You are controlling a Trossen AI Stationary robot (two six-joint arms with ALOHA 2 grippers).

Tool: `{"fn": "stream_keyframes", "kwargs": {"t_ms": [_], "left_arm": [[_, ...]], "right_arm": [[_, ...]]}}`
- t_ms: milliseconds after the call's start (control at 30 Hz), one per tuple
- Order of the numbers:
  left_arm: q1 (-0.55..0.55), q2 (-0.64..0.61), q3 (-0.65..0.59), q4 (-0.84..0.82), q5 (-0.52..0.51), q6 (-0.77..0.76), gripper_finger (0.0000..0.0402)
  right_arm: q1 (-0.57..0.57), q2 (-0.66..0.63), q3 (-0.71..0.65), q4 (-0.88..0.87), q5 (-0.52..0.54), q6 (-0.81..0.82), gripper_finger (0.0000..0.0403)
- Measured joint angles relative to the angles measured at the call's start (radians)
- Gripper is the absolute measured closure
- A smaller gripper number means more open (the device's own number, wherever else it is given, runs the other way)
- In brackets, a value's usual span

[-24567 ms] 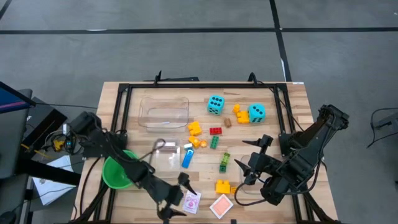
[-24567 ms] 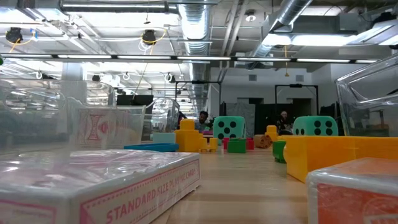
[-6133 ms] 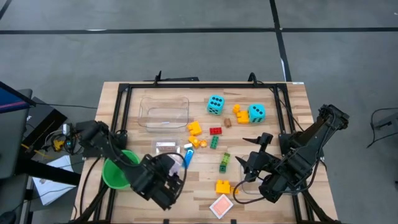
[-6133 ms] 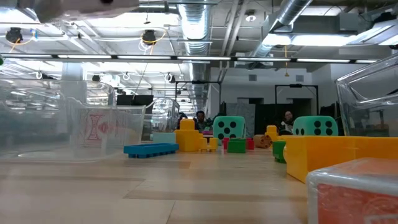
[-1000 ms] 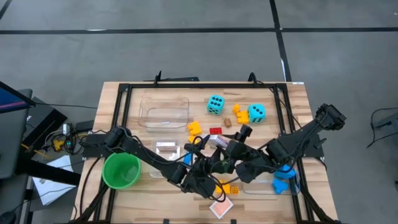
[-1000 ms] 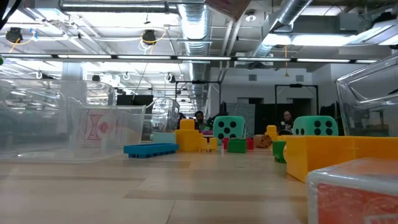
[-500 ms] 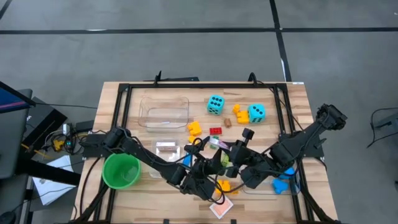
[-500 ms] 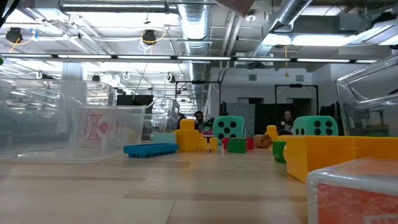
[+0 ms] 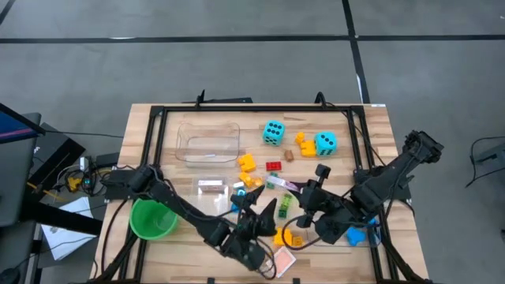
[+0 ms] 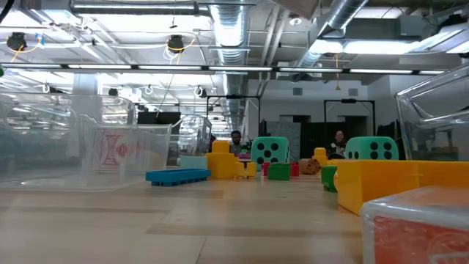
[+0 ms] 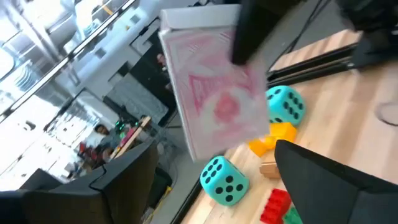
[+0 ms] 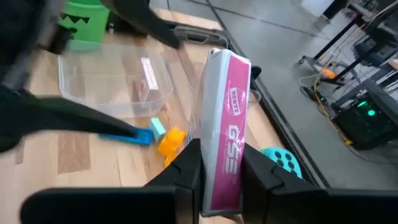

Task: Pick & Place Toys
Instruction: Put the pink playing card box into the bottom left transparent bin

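Right gripper [image 12: 219, 163]: dark fingers clamped on the broad faces of a boxed pack of playing cards [image 12: 225, 127], glossy wrap, pink-and-white print, held edge-on above the slatted wood table [image 9: 379, 126]. In the high view this gripper [image 9: 293, 189] sits mid-table with the pack [image 9: 284, 184] at its tips.

Left gripper [image 9: 263, 211]: lifted off the table just beside the right one, jaws spread wide, nothing between them. Its wrist camera sees the pack's broad pink face [image 11: 214, 102] ahead of its fingers, apart from them.

Table contents:
- Two cyan foam dice, soft-cornered cubes with black dots, near the far edge: one [image 9: 273, 132] left, one [image 9: 325, 143] right.
- Studded plastic bricks scattered between: orange [image 9: 247, 162], red [image 9: 273, 166], yellow [image 9: 286, 236] at the near side.
- Second card pack [image 9: 283, 259], red-backed, flat near the front edge.
- Clear thin-walled bin [image 9: 208, 142] at the far left; a smaller clear bin [image 9: 211, 194] nearer, with a card pack [image 9: 210, 185] standing inside.
- Round green cup [image 9: 154, 218] at the left edge.

Low view: flat blue brick [image 10: 178, 176] lying on the wood; both dice behind it.
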Motion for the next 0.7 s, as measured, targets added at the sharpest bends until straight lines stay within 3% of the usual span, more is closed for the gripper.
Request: {"fn": "stream_keyframes", "kwargs": {"t_ms": [167, 433, 700], "left_arm": [[-0.054, -0.044, -0.001, -0.03, 0.087, -0.049, 0.0097], [-0.058, -0.17, 0.0, -0.092, 0.605, -0.253, 0.0131], [-0.008, -0.193, 0.0, -0.132, 0.655, -0.306, 0.0171]], "right_arm": [[0.049, -0.013, 0.001, -0.05, -0.042, 0.028, 0.0345], [0.116, -0.014, 0.001, 0.052, -0.131, -0.09, 0.0345], [0.152, -0.014, 0.001, 0.13, -0.182, -0.179, 0.0345]]}}
